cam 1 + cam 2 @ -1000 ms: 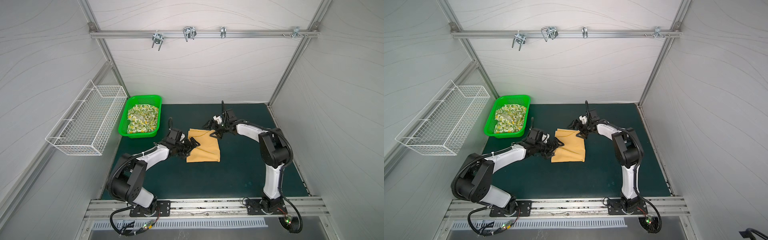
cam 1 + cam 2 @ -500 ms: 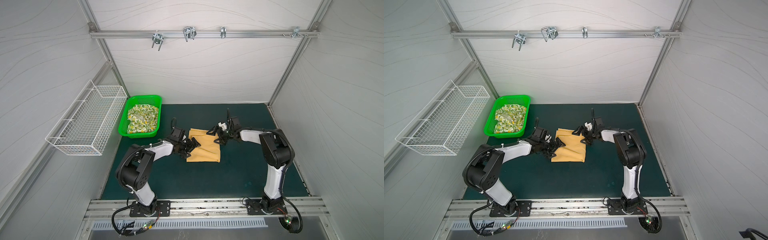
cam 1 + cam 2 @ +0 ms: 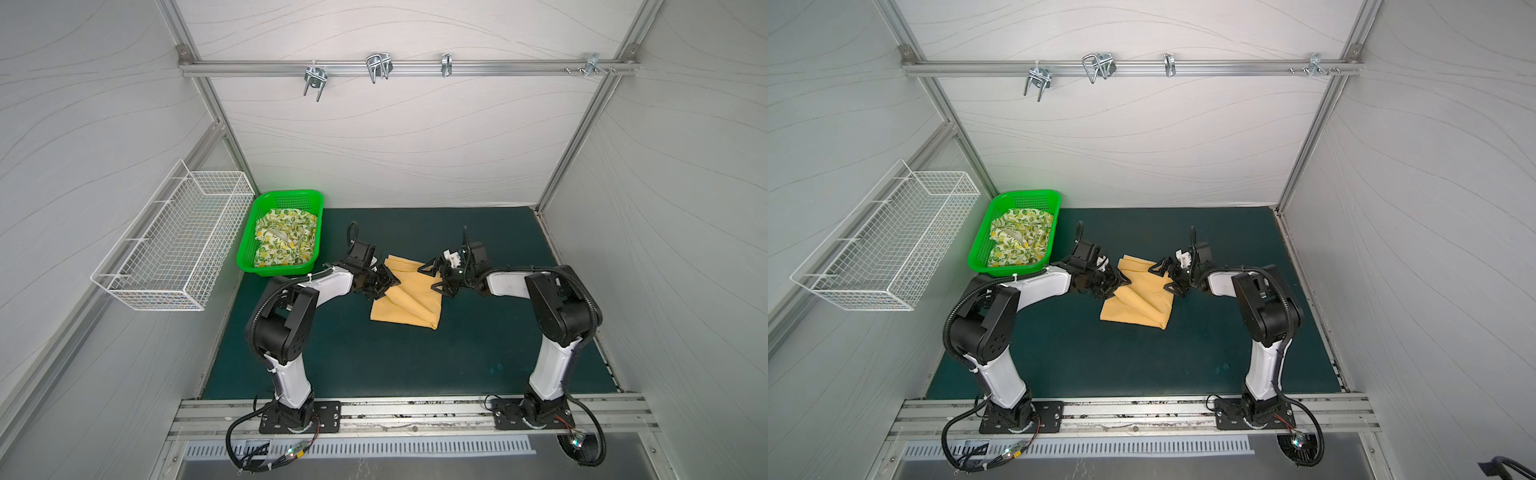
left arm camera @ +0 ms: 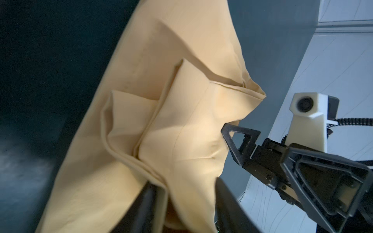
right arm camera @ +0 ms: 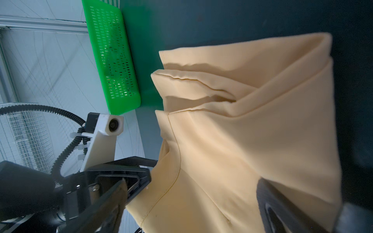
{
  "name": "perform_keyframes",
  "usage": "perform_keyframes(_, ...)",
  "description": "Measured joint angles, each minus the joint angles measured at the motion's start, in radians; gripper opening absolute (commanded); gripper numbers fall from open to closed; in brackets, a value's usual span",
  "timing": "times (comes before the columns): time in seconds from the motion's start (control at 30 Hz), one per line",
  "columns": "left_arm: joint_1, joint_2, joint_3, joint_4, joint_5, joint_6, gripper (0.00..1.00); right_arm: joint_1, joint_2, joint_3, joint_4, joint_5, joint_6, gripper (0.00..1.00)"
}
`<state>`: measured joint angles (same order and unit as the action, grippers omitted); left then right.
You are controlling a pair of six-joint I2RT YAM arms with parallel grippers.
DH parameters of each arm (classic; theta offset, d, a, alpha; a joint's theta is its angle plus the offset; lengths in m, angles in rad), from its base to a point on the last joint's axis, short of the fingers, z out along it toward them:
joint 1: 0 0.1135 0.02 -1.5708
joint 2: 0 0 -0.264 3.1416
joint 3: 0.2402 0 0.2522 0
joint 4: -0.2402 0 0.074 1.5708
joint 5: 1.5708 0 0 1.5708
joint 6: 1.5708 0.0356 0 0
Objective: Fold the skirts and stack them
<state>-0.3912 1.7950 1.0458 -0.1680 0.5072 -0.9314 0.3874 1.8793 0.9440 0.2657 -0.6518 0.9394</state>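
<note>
The yellow skirt (image 3: 409,305) lies folded and rumpled near the middle of the green mat (image 3: 415,365). The left gripper (image 3: 384,283) pinches its left edge, cloth bunched between the fingers (image 4: 146,207) (creases fan out from that spot). The right gripper (image 3: 434,277) stands spread wide at the skirt's back right corner, grasping nothing. The lemon-print skirt (image 3: 284,243) sits crumpled in the basket (image 3: 248,253) at the mat's back left corner.
</note>
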Motion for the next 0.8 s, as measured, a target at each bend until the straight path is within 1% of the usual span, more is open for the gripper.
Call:
perform_keyframes(0.07,0.0,0.01,0.013,-0.017,-0.003,0.01,0.0,0.0,-0.003,0.0,-0.004,0.003,0.005,0.99)
perform_keyframes(0.3,0.0,0.021,0.048,-0.045,-0.007,0.045,0.0,0.0,-0.014,0.003,-0.038,0.009,0.006,0.99)
perform_keyframes(0.47,-0.001,-0.012,0.05,-0.035,-0.036,0.113,0.0,0.0,-0.016,0.009,-0.059,0.011,0.003,0.99)
perform_keyframes(0.63,-0.002,-0.077,-0.003,0.081,-0.04,0.195,0.0,0.0,-0.016,0.019,-0.077,0.012,0.003,0.99)
perform_keyframes(0.8,-0.002,-0.016,-0.08,0.247,-0.008,0.249,0.0,0.0,-0.016,0.02,-0.085,0.015,0.003,0.99)
